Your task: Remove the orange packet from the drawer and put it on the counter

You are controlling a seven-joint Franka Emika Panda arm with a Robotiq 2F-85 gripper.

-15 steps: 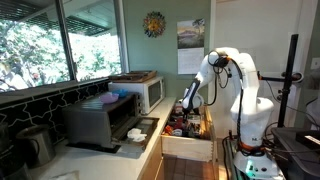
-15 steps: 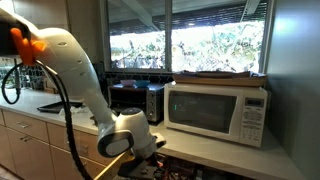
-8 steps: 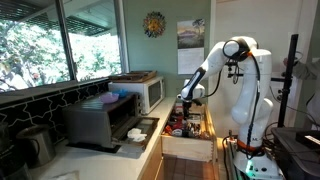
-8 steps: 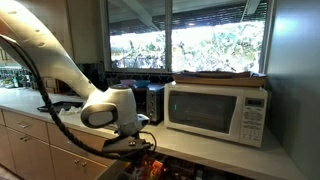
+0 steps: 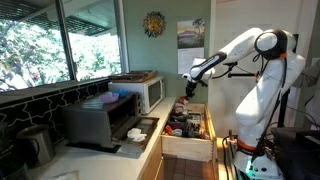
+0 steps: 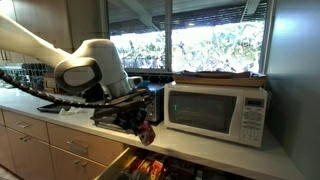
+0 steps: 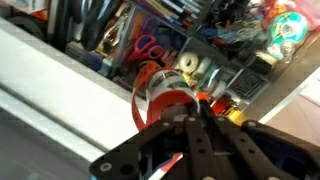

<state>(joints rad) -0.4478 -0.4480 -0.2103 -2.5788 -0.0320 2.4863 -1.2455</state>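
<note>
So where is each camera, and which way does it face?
Exterior view: at the counter, facing along it to the open drawer; whole arm shows.
Exterior view: across the drawer, facing microwave and window; arm and gripper show.
Wrist view: above the drawer, looking down; gripper holds the orange packet.
Both exterior views share the microwave.

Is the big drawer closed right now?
No, the drawer is pulled out into the room, and the jumble of things inside it shows from above.

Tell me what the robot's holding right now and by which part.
The orange-and-white packet, pinched by one edge between the fingers of the gripper.
</note>
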